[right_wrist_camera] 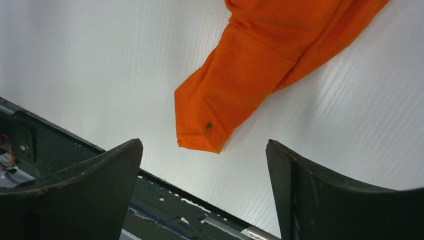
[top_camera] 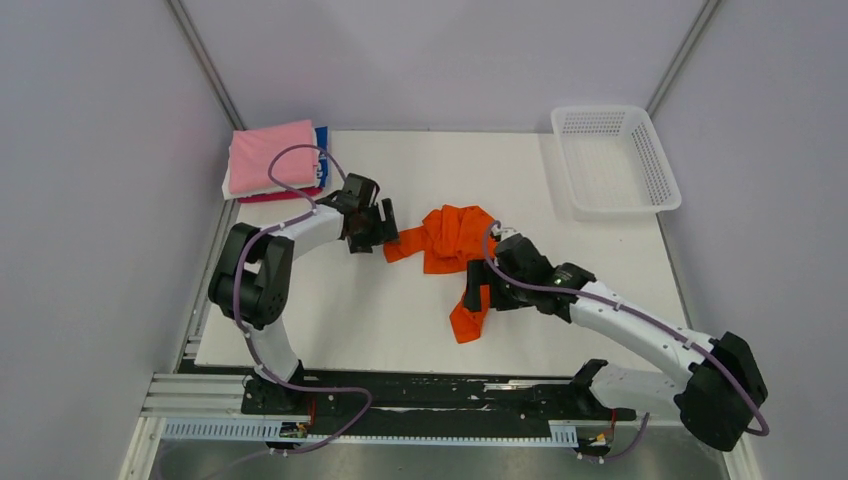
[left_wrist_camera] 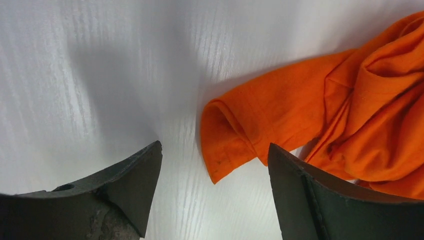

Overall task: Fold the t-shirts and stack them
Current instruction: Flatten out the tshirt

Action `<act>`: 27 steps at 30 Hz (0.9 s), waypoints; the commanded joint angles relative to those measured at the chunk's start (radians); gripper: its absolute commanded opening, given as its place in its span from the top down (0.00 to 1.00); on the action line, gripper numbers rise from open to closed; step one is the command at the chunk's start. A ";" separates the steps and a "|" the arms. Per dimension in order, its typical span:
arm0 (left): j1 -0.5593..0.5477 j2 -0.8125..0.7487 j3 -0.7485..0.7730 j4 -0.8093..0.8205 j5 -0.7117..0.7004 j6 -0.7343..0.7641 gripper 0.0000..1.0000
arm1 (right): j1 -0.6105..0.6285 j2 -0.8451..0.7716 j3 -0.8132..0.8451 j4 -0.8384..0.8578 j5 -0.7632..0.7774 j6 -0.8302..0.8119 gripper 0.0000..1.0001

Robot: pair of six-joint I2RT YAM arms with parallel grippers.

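Orange t-shirt point(top_camera: 455, 235), one, crumpled; folded t-shirts point(top_camera: 270, 158), four, stacked.

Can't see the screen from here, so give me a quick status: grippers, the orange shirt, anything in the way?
Left gripper open, right gripper open, both empty. Orange t-shirt crumpled between them, unfolded. Nothing blocking it.

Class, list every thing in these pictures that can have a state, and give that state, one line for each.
Orange t-shirt: unfolded, crumpled, lying loose.
Stack of t-shirts: folded and piled, pink one on top.
Basket: upright, nothing visible inside.
Left gripper: fingers open, holding nothing, at a sleeve end.
Right gripper: fingers open, holding nothing.
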 commanded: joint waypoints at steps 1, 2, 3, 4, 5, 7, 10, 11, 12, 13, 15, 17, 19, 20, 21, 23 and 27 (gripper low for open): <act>-0.031 0.044 0.050 0.022 -0.010 0.016 0.17 | 0.104 0.105 0.033 0.049 0.134 0.043 0.09; -0.039 0.059 0.050 0.024 -0.016 0.015 0.17 | 0.129 0.137 0.042 0.048 0.146 0.042 0.10; -0.042 0.066 0.051 0.025 -0.020 0.013 0.18 | 0.146 0.168 0.053 0.048 0.161 0.041 0.13; -0.047 0.082 0.052 0.026 -0.022 0.012 0.20 | 0.162 0.199 0.063 0.048 0.177 0.040 0.15; -0.049 0.089 0.053 0.026 -0.021 0.012 0.24 | 0.180 0.226 0.072 0.049 0.196 0.037 0.16; -0.055 0.108 0.055 0.029 -0.018 0.011 0.28 | 0.208 0.279 0.086 0.047 0.245 0.043 0.18; -0.069 0.129 0.058 0.032 -0.014 0.011 0.39 | 0.221 0.333 0.102 0.046 0.298 0.060 0.21; -0.074 0.134 0.058 0.035 -0.011 0.012 0.47 | 0.220 0.344 0.103 0.045 0.316 0.069 0.22; -0.076 0.136 0.057 0.036 -0.005 0.012 0.50 | 0.221 0.355 0.103 0.045 0.341 0.078 0.24; -0.081 0.136 0.056 0.039 -0.002 0.011 0.59 | 0.220 0.361 0.102 0.044 0.367 0.089 0.26; -0.085 0.131 0.047 0.043 -0.001 0.012 0.79 | 0.220 0.374 0.095 0.041 0.405 0.110 0.32; -0.086 0.116 0.040 0.033 -0.026 0.014 0.98 | 0.221 0.389 0.083 0.041 0.431 0.131 0.37; -0.086 0.091 0.038 0.020 -0.072 0.023 1.00 | 0.219 0.399 0.075 0.033 0.459 0.156 0.55; -0.086 0.080 0.034 0.015 -0.079 0.028 1.00 | 0.218 0.399 0.073 0.026 0.472 0.174 0.62; -0.086 0.050 0.025 0.016 -0.084 0.029 1.00 | 0.216 0.391 0.071 0.017 0.488 0.197 0.71; -0.086 -0.003 0.005 0.020 -0.121 0.032 1.00 | 0.213 0.357 0.071 -0.001 0.535 0.230 0.89; -0.086 -0.125 -0.023 0.015 -0.168 0.042 1.00 | 0.168 0.220 0.077 0.004 0.565 0.224 1.00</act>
